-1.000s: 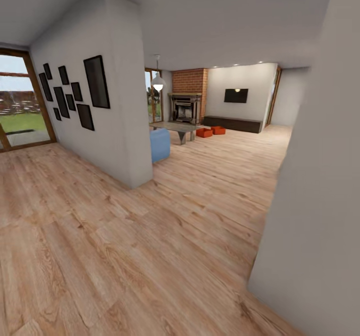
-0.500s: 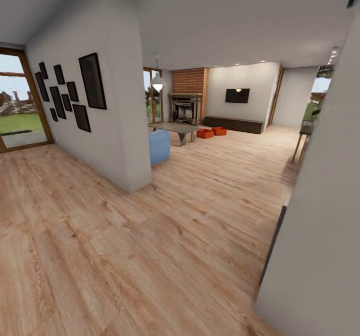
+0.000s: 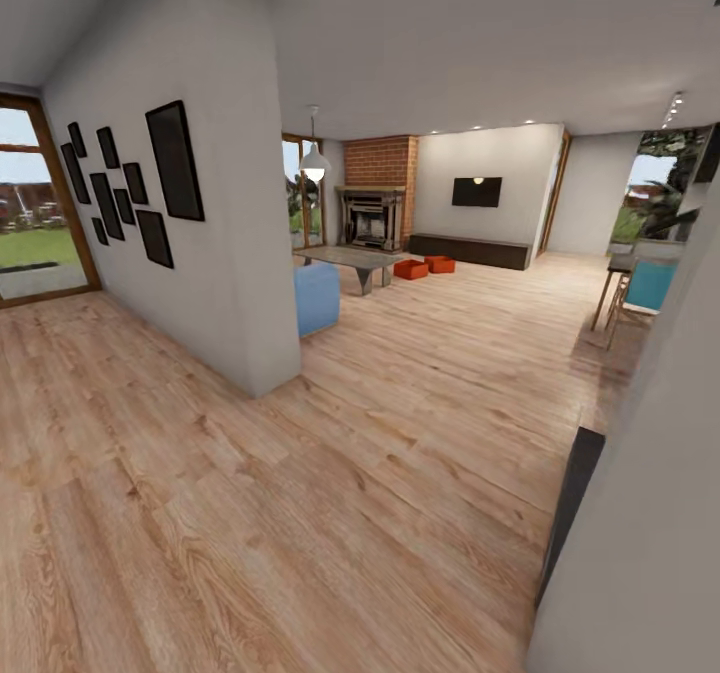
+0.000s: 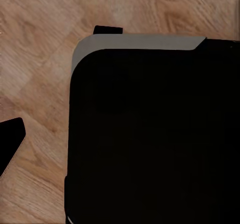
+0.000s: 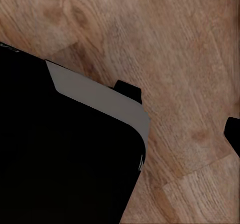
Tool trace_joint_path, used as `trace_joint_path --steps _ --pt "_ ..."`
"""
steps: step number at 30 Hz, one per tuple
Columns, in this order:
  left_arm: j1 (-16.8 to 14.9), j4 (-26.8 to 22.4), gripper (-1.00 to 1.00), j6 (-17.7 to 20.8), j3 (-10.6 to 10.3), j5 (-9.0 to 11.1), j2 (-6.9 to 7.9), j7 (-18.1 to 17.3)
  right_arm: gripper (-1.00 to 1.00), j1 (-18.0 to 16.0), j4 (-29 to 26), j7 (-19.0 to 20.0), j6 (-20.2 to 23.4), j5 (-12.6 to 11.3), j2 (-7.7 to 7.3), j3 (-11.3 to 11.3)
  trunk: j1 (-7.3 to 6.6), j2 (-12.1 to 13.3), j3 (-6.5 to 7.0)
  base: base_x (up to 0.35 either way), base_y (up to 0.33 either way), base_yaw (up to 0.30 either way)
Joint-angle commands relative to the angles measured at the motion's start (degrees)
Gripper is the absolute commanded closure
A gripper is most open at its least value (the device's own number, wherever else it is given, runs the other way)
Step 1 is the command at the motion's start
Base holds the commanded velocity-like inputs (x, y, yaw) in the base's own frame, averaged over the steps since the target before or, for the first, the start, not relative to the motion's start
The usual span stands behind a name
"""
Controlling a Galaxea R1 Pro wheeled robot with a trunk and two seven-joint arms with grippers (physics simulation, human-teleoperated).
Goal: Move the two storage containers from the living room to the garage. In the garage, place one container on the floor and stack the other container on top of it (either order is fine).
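The head view looks down a big room with a light wood-plank floor [image 3: 330, 473]. Far off, at about 12 o'clock, two storage containers [image 3: 424, 267] sit on that floor. There are two of them, both orange-red, just beside each other, one a bit nearer and to 8 o'clock of the other. They are too small and far away to tell which way their long sides point.

Behind them at 11 o'clock stands one red-brick fireplace [image 3: 378, 191]. One long dark low cabinet [image 3: 467, 250] runs along the far wall, and one dark screen [image 3: 474, 191] hangs above it. One low grey table [image 3: 346, 258] and one blue sofa [image 3: 316, 297] stand to the 10 o'clock side of the containers. A white wall [image 3: 200, 203] close by at 10 o'clock carries nine black picture frames [image 3: 125, 188]. One white lamp [image 3: 314, 162] hangs from the ceiling. At 2 o'clock there is one blue chair [image 3: 650, 286].

The two wrist views show things the head view misses: a big black body part of the robot [image 4: 155, 134] with a grey edge, over the wood planks. In the left wrist view, small dark bits stick in at the edges. The right wrist view has the same kind of black shape [image 5: 65, 154]. Whether either claw is spread or pressed together cannot be told.
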Motion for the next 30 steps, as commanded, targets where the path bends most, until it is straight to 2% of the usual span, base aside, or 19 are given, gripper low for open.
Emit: trace_joint_path --steps 1,30 --pt "0.00 -0.04 -1.00 -0.05 -0.01 0.50 -0.05 0.01 -1.00 -0.05 0.17 -0.03 -0.31 -0.53 0.03 0.46 0.03 -0.02 -0.05 0.322 0.000 0.000" --pt "0.00 -0.04 -1.00 -0.05 -0.01 0.50 0.07 0.01 -1.00 -0.06 0.15 -0.03 -0.31 -0.53 0.03 0.49 0.03 -0.02 -0.05 0.322 0.000 0.000"
